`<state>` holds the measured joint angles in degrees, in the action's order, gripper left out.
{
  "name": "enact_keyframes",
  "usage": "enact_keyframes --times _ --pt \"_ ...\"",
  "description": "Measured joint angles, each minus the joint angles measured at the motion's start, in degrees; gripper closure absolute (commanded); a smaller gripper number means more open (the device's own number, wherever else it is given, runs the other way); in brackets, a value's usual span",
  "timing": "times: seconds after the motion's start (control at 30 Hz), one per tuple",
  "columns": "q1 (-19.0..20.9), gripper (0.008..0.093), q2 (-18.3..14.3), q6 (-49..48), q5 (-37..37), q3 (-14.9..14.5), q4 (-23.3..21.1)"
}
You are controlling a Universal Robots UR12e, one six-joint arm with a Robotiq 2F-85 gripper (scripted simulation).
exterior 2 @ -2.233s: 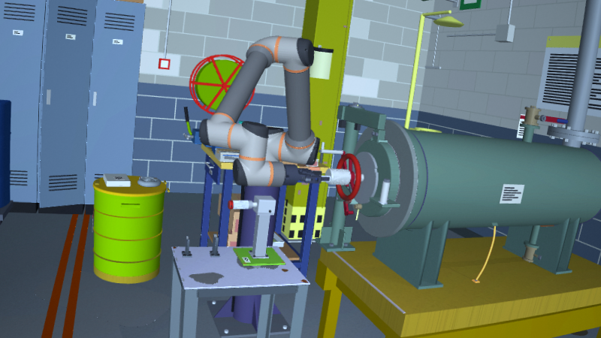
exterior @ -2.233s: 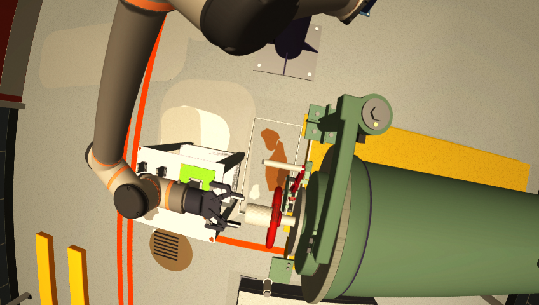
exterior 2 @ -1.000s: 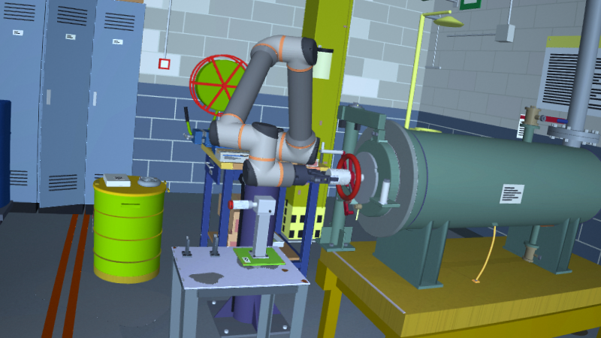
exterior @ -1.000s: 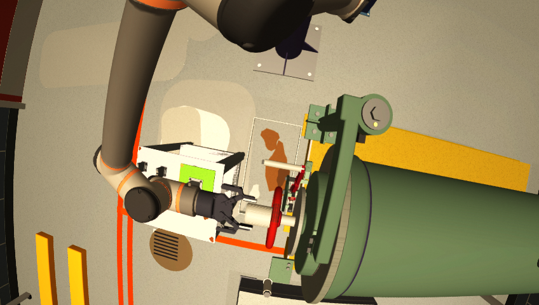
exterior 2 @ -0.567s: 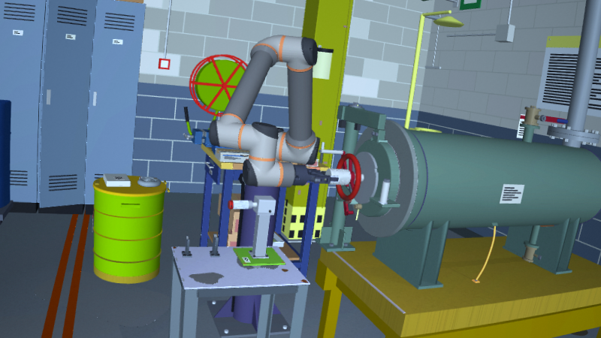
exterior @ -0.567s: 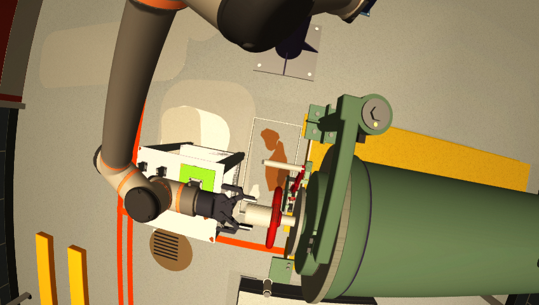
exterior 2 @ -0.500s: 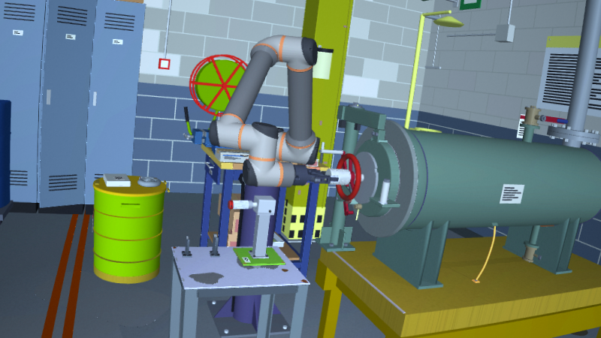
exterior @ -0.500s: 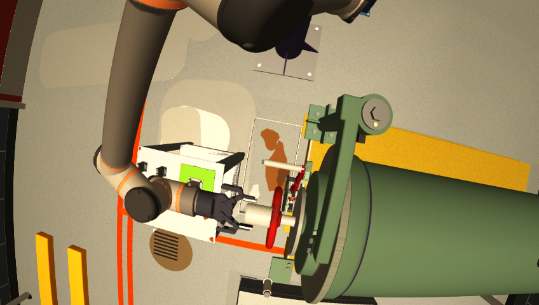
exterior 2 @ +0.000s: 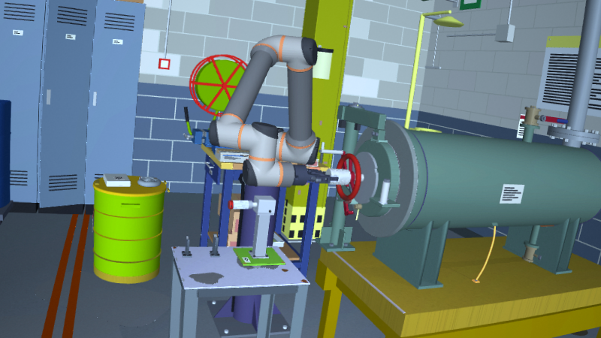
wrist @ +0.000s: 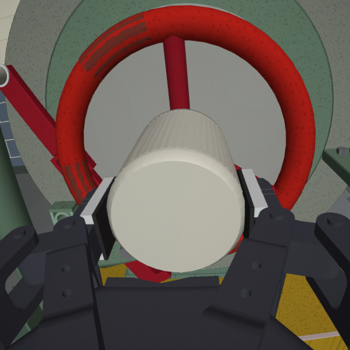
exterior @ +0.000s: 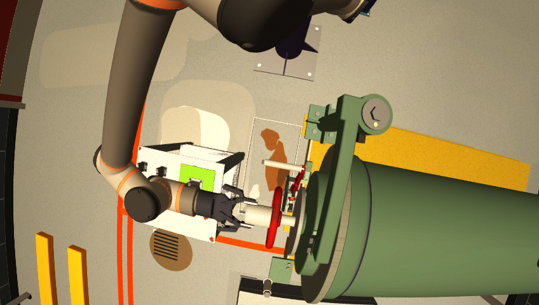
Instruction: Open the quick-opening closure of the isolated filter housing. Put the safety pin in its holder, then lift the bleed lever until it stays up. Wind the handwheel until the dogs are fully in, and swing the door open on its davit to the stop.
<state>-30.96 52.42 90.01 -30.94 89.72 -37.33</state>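
A cream ribbed hub knob sticks out from the centre of the red handwheel on the round door of the green filter housing. The knob's flat end faces the wrist camera. The red bleed lever with its cream handle stands raised beside the wheel. The safety pin, red-tipped, sits in the grey holder post on the small table. The green davit arm crosses the door. My gripper has its fingers closed around the hub knob.
The handwheel rim rings the knob just beyond my fingertips. The small grey table stands below my arm. A green drum stands to the left by blue lockers. The housing rests on a yellow bench. A yellow column rises behind my arm.
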Motion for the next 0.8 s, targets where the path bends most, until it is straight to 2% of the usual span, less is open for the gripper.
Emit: enact_keyframes --times 0.8 --pt "0.0 0.0919 0.0 0.0 0.0 0.0 0.0"
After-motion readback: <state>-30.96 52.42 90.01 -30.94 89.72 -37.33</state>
